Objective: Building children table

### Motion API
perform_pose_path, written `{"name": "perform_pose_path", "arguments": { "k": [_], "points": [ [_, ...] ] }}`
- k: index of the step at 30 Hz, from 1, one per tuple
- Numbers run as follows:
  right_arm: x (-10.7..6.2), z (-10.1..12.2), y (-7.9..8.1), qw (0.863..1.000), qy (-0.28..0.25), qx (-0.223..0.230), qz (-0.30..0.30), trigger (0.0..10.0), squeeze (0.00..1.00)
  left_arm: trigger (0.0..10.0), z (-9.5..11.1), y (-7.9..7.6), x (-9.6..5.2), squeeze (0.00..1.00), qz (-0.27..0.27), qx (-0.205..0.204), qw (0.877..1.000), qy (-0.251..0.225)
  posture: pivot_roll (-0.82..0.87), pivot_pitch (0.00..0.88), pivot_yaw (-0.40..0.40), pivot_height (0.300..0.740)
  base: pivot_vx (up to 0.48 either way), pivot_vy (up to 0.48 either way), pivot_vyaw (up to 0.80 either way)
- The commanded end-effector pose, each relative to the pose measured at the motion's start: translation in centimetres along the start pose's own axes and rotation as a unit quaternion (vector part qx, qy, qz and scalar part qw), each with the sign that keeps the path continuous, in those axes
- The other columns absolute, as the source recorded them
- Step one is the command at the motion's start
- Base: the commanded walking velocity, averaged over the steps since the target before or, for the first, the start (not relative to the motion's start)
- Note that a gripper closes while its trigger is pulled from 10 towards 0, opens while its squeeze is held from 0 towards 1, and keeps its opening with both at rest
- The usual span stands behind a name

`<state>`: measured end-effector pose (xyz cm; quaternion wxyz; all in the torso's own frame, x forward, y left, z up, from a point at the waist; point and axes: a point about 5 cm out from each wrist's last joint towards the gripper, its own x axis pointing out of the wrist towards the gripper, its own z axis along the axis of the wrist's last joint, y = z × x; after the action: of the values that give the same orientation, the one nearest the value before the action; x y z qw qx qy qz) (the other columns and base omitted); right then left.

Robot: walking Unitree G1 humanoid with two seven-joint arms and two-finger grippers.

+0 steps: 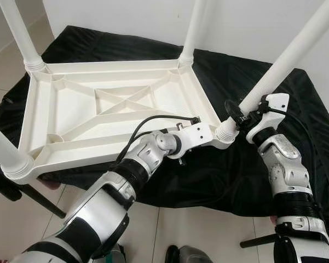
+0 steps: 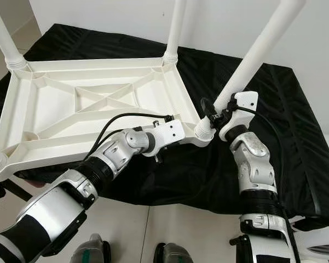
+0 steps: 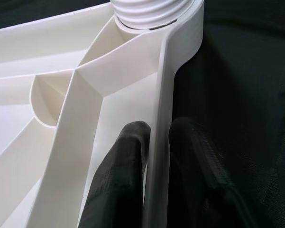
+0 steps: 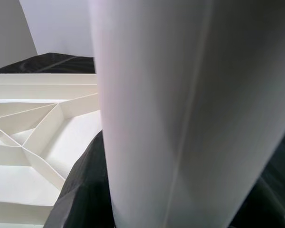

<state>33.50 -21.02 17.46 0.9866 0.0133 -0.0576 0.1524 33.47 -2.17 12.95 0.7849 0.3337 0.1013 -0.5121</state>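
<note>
Our left gripper [image 3: 156, 142] is clamped on the side rim of the white tabletop [image 1: 117, 107], which lies upside down on a black cloth [image 1: 263, 109] with its legs pointing up. Our right gripper [image 1: 242, 116] closes around the tilted near-right leg [image 1: 284, 63], just above its threaded corner socket [image 1: 225, 131].
</note>
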Motion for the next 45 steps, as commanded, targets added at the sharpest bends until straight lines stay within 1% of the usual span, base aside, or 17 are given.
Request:
{"name": "perform_pose_path", "arguments": {
  "k": [1,8,9,13,24,33,37,45],
  "points": [
    [-0.5,-2.3,-0.5,0.998,0.057,0.003,-0.011,10.0,0.0,10.0,-1.6,-0.9,0.1,0.0,-0.027,-0.013,0.999,0.032,0.01,0.017,-0.065,0.74,0.0,0.0,0.0],
    [0.2,-2.4,-0.6,0.998,0.066,0.008,-0.003,10.0,0.0,10.0,-1.5,-1.0,0.1,0.0,-0.027,-0.015,0.999,0.031,0.02,0.021,-0.068,0.74,0.0,0.0,0.0],
    [0.5,-2.3,-0.5,0.998,0.067,0.016,0.0,10.0,0.0,10.0,-1.5,-1.0,0.1,0.0,-0.027,-0.015,0.999,0.031,0.02,0.022,-0.066,0.74,0.0,0.0,0.0],
    [0.9,-2.3,-0.5,0.997,0.068,0.023,0.004,10.0,0.0,10.0,-1.5,-1.0,0.1,0.0,-0.027,-0.015,0.999,0.03,0.02,0.025,-0.065,0.74,0.0,0.0,0.0],
    [1.5,-2.6,-0.3,0.997,0.07,0.015,0.016,10.0,0.0,10.0,-1.6,-0.8,-0.1,0.0,-0.024,-0.017,0.999,0.032,0.03,0.033,-0.068,0.74,0.0,0.0,0.0],
    [1.3,-3.4,0.2,0.997,0.068,0.009,0.026,10.0,0.0,10.0,-1.6,-0.6,-0.2,0.0,-0.021,-0.019,0.999,0.033,0.03,0.04,-0.068,0.74,0.0,0.0,0.0],
    [0.8,-3.9,0.5,0.997,0.066,0.013,0.029,10.0,0.0,10.0,-1.6,-0.6,-0.2,0.0,-0.019,-0.02,0.999,0.033,0.03,0.043,-0.066,0.74,0.0,0.0,0.0],
    [0.0,-4.7,0.3,0.997,0.071,0.01,0.027,10.0,0.0,10.0,-1.6,-0.5,-0.2,0.0,-0.019,-0.02,0.999,0.032,0.02,0.047,-0.065,0.74,0.0,0.0,0.0]
  ]
}}
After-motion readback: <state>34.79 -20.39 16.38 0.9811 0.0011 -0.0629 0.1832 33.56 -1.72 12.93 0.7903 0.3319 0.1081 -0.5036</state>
